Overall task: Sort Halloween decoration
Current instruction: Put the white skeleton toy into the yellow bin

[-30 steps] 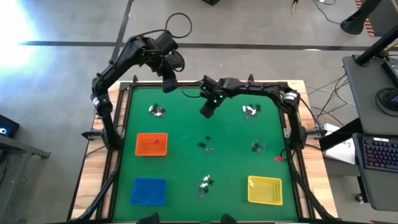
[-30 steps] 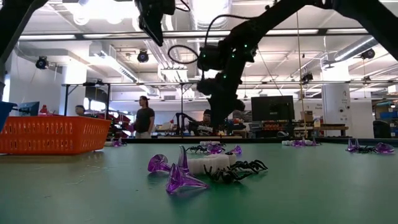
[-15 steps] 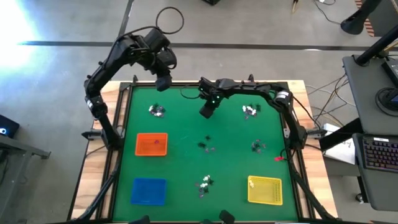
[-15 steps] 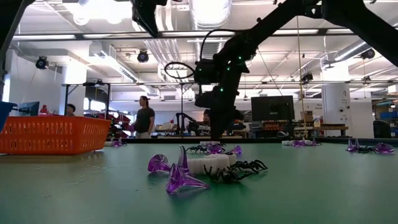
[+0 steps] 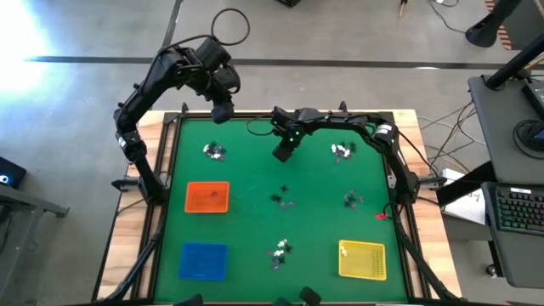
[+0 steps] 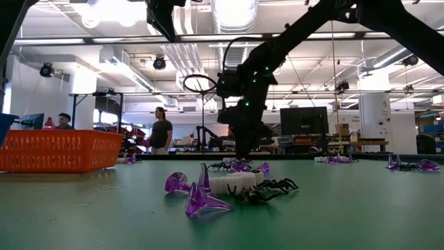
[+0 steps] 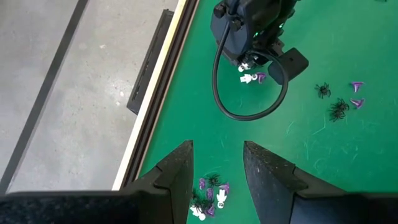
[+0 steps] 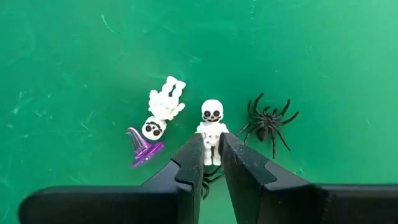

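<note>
At the table's far edge, the right end effector (image 8: 211,163) lowers its part-open jaws around a white skeleton (image 8: 211,127); a shallow leg grip could slip when lifted.

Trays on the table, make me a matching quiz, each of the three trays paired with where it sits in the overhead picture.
Things:
1. orange tray
2. blue tray
3. yellow tray

Places, as seen from above:
A. near right corner of the green mat
B. left side, about halfway up
C. near left corner

Pairs: 1-B, 2-C, 3-A
</note>
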